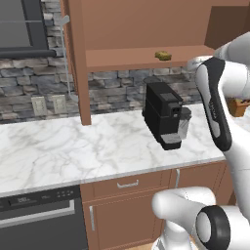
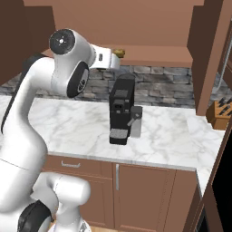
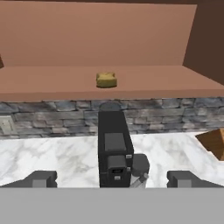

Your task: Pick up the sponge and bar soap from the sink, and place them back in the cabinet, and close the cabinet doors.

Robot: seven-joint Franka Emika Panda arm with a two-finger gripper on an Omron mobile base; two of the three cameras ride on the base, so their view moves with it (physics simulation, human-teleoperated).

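Hand view looked at the cabinet (image 3: 109,39) from in front, with the sponge (image 3: 106,79) lying alone on its shelf (image 3: 52,85), well above the coffee machine (image 3: 114,151). Both dark fingers (image 3: 41,179) stood wide apart at the bottom edge, holding nothing. Left base view showed the sponge (image 1: 163,55) on the shelf too, small and blurred, with the arm (image 1: 219,107) covering the cabinet's right part. In the right base view the sponge (image 2: 118,53) was half hidden behind the arm's wrist (image 2: 102,56), and the fingers themselves could not be made out there. No view showed the knife block (image 2: 221,113) whole on the worktop (image 2: 81,122); all three cut it off. No writing could be read on the machine or anywhere else.
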